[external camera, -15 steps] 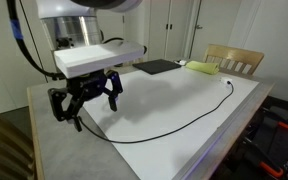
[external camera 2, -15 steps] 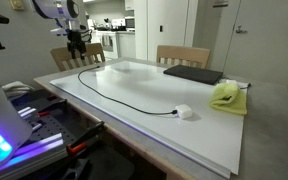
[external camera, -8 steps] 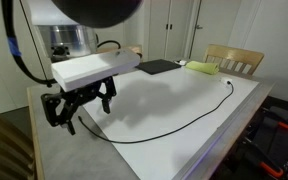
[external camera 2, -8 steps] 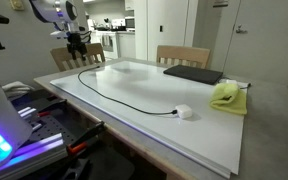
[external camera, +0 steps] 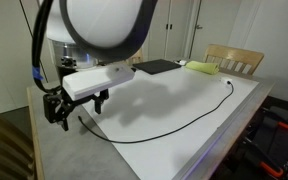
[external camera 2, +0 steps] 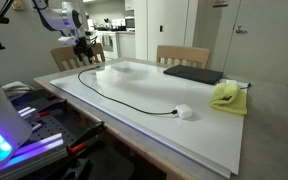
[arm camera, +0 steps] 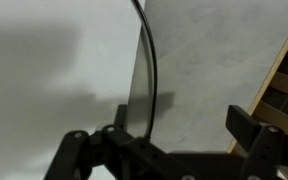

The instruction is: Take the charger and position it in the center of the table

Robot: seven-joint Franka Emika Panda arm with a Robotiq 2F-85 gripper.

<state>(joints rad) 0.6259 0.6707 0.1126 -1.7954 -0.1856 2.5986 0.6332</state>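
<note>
The pincer (external camera: 76, 107) is hovering low over one corner of the surface (external camera: 64, 152), right above the near end of the cable (external camera: 174, 128). Its jaws are standing spread wide apart and are gripping nothing. In the wrist view the cable (arm camera: 149, 70) is running up between the two fingers (arm camera: 252, 135) without either one touching it. It is lying just along the edge where the white sheet (arm camera: 44, 60) is meeting the bare grey stone.

In an exterior view the cable (external camera 2: 124, 100) is lying flat on the white sheet in one long, loose curve. It is sweeping from the corner under the pincer (external camera 2: 84, 42) down the length of the surface and ending at a small white plug (external camera 2: 183, 113), near the yellow-green cloth (external camera 2: 227, 96). The black pad (external camera 2: 194, 74) is sitting apart from it, toward the chairs (external camera 2: 182, 55).

As for progress, the task is looking barely begun. The approach is nearly finished, with the pincer lined up over the cable's end, but no grasp is happening yet and the cable is stretching along one side, not gathering in the middle. Lowering, closing on the thin cord, lifting it and carrying it to the centre are all remaining.
</note>
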